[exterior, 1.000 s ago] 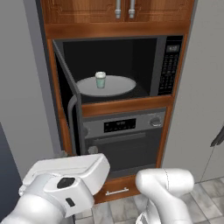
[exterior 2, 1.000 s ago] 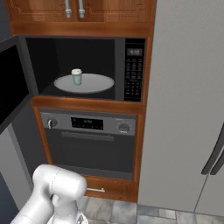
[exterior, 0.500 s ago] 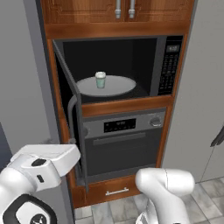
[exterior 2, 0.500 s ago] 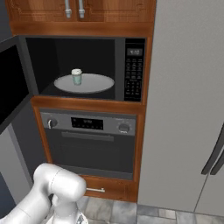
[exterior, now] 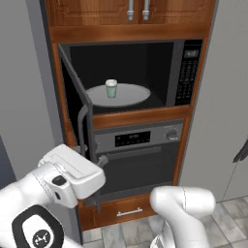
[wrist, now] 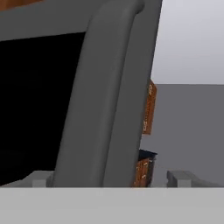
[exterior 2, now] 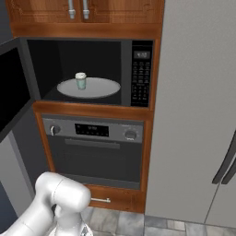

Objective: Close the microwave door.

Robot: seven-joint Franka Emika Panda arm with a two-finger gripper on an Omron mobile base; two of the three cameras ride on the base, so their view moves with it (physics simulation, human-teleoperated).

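We see the microwave door (exterior: 77, 101) swung wide open at nine o'clock of the microwave (exterior: 145, 72); its handle (wrist: 100, 100) stands between our open gripper (wrist: 111, 179) fingers; a cup (exterior: 111, 88) sits inside

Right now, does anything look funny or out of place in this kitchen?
Yes: the microwave door hangs wide open, and a small cup stands alone on the round plate inside. Nothing looks spilled or broken.

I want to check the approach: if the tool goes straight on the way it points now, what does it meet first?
Most likely the curved grey handle of the microwave door. In the hand view it stands just ahead of the tool, between the fingertips. Exact depth is unclear.
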